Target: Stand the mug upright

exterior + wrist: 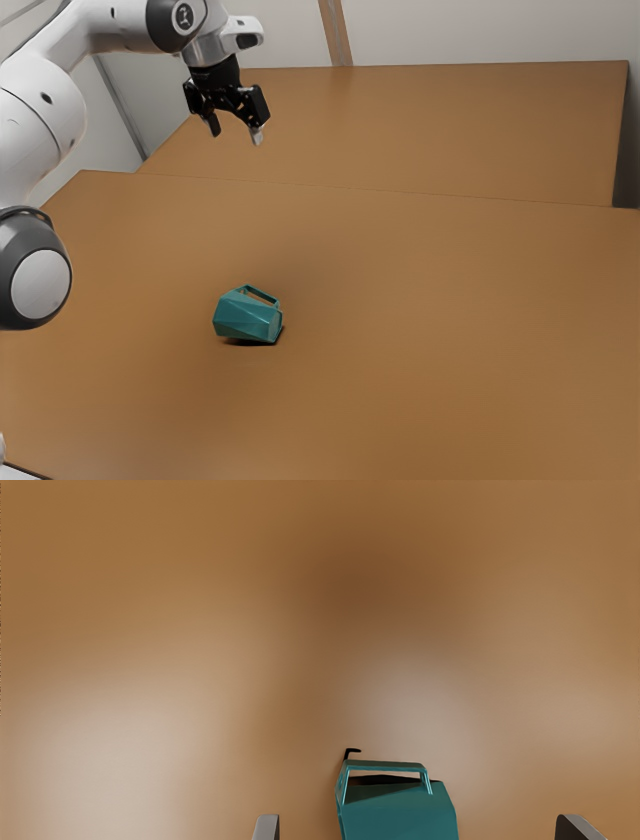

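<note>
Well inside the edges of the brown worktop (450, 330), nearer its edge at the exterior view's left than its far edge (430, 66), the teal, faceted mug (248, 320) lies on its side, its angular loop handle (385, 766) uppermost. It is not upright, so as far as we can judge the righting is what is left: we would need to take hold of the mug, turn it until its base sits flat, and let it go standing. Which end is the mouth we cannot tell for sure.

Our black two-finger gripper (236, 134) hangs high over the worktop, its fingers wide apart and with nothing held between them. The mug is well below it and apart from it, offset toward the exterior view's bottom. In the wrist view the mug's body appears between the two fingertips, closer to one than to the other, with room on both sides, so the opening looks wide enough to take it, though we judge that the raised handle could get in the way of a careless grip.
</note>
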Robot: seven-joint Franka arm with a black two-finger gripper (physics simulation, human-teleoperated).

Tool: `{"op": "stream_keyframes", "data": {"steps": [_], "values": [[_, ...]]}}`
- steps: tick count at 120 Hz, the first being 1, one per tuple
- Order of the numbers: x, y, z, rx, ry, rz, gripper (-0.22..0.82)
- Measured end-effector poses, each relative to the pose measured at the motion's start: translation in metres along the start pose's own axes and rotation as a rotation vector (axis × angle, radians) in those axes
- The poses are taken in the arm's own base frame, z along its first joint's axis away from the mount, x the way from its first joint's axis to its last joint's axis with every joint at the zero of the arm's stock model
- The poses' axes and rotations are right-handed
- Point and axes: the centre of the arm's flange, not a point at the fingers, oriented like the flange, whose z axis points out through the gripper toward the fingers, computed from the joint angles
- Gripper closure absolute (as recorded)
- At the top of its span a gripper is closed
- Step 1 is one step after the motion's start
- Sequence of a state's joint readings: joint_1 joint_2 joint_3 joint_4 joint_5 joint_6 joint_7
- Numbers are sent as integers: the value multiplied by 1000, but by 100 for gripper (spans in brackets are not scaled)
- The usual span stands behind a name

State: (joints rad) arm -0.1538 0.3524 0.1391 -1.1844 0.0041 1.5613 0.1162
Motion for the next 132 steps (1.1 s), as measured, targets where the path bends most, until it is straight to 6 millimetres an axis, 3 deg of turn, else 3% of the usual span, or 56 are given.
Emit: {"op": "stream_keyframes", "data": {"steps": [32, 40, 59, 77, 81, 91, 103, 114, 132], "values": [[-6, 0, -6, 0, -13, 1, 0], [-16, -3, -17, -5, -11, -5, 0], [-66, 6, -7, -63, -87, 7, 0], [-142, 17, 26, -151, -170, 15, 0], [-158, 3, 36, -190, -185, -18, 0], [-203, -59, 65, -314, -213, -163, 0], [-245, -104, 98, -439, -235, -271, 0], [-268, -128, 126, -523, -250, -329, 0], [-281, -152, 142, -576, -229, -345, 0]]}}
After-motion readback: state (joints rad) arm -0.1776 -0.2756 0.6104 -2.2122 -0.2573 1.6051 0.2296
